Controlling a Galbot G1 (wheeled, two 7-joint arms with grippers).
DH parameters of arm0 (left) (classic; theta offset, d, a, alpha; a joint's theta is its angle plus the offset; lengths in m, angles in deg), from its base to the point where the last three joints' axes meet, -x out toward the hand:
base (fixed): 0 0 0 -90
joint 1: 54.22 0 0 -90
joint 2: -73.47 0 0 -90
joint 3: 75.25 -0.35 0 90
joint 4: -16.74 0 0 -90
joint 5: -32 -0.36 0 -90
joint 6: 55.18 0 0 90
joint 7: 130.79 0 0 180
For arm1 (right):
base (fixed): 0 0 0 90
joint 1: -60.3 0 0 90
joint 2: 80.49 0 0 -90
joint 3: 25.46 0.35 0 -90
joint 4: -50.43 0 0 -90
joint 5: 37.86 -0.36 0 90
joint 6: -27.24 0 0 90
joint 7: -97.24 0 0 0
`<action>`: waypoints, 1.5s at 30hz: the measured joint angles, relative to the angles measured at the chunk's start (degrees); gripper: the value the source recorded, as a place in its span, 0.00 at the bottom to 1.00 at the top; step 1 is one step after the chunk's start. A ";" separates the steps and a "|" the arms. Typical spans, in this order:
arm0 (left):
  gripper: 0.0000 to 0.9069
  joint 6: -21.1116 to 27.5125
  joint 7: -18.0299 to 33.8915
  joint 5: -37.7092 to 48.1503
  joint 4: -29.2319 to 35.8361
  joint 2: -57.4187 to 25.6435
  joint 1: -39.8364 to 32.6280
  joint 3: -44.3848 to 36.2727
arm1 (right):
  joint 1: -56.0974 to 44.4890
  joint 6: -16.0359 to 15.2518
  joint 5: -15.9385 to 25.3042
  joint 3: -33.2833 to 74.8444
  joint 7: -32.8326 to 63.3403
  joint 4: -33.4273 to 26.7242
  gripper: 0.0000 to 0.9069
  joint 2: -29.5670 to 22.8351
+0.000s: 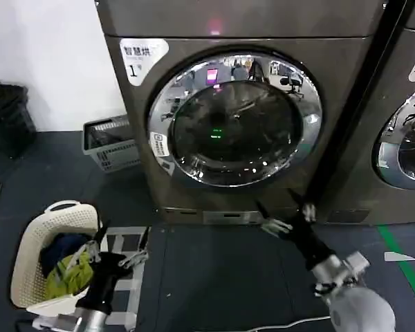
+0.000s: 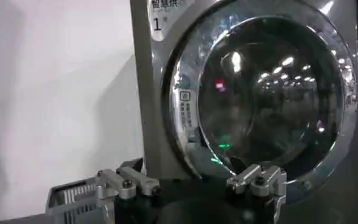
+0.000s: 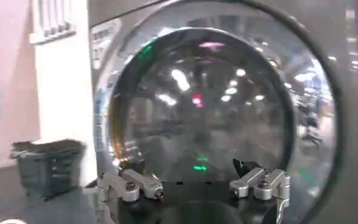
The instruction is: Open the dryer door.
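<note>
From my head camera the dryer door (image 1: pixel 235 119) sits shut in the front of the dark grey-bronze machine (image 1: pixel 135 149) with the white "1" label (image 1: pixel 140 55). Its chrome ring is full of room reflections and the glass is dark, so I cannot see anything inside the drum beyond a small green light. I cannot make out a handle or latch on the ring in any view. The machine's top is cut off by the frame edge, and the second machine (image 1: pixel 408 117) to the right shows only part of its own chrome-ringed door.

My right claw (image 1: pixel 285 211) hangs low in front of the machine's base panel, just below the door's lower right, fingers spread apart and holding nothing. My left claw (image 1: pixel 121 245) is parked lower on the left, over the floor beside a white laundry basket (image 1: pixel 28 266) with blue and green clothes, also spread and empty. A grey crate (image 1: pixel 111 145) stands against the wall left of the machine. Green tape (image 1: pixel 404 266) runs across the floor at right.
</note>
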 joint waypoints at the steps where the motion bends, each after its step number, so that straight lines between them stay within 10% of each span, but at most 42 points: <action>1: 1.00 0.01 0.02 -0.16 0.15 0.06 -0.01 -0.06 | 1.36 -0.04 -0.11 -1.28 -1.32 -0.82 1.00 0.70; 45: 1.00 1.39 -0.31 -1.20 1.76 2.46 1.96 -0.65 | 42.44 4.35 1.18 -27.43 -10.41 -31.29 1.00 -2.86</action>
